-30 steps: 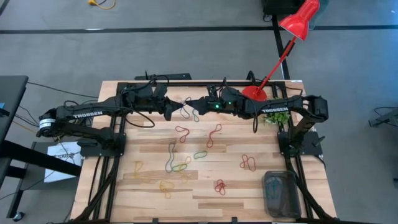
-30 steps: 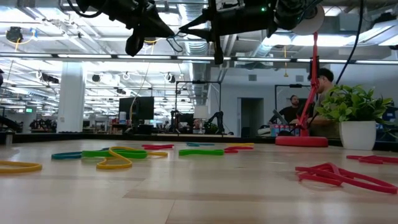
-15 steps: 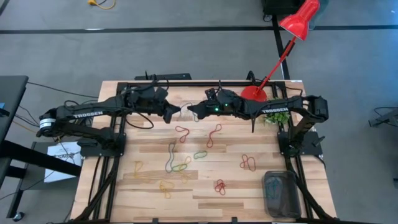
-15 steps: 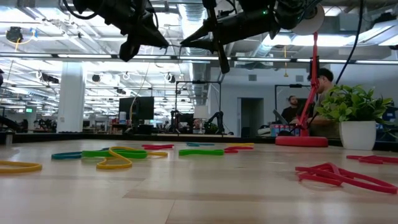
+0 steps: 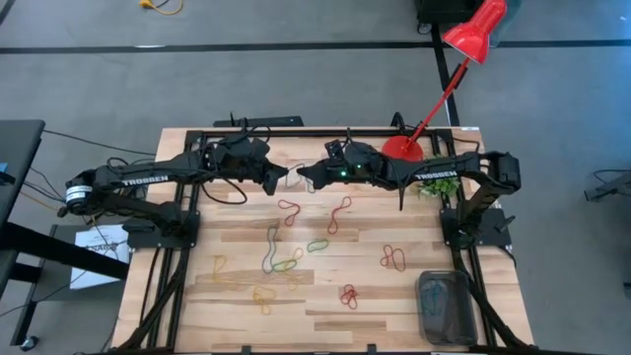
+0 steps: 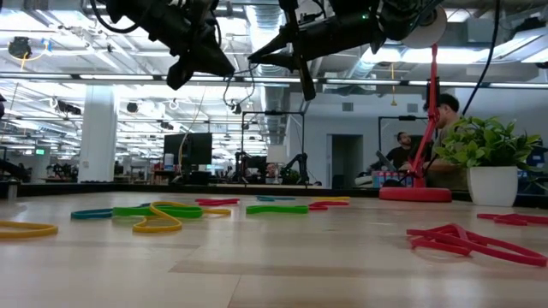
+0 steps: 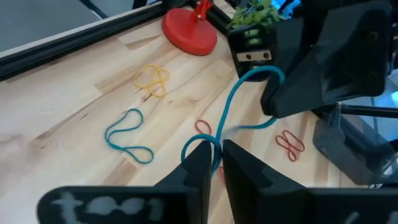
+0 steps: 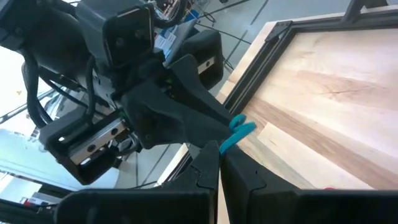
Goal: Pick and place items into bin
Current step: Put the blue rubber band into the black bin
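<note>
grippers meet above the worktop's far edge, the left gripper (image 7: 214,163) and right gripper (image 8: 219,163) each pinching an end of one teal loop (image 7: 239,102) hanging slack between them, with other loops (image 5: 288,261) mid-worktop and the bin (image 5: 445,307) in the near right corner.

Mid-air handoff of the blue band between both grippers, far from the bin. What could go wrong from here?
1. The blue band spans between the left gripper and right gripper above the table; if either pulls away, it may stretch and snap free.
2. If the left gripper lets go poorly, the band may drop among the loose bands.
3. The bin sits at the near right corner, a long carry on a thin pinch.
</note>
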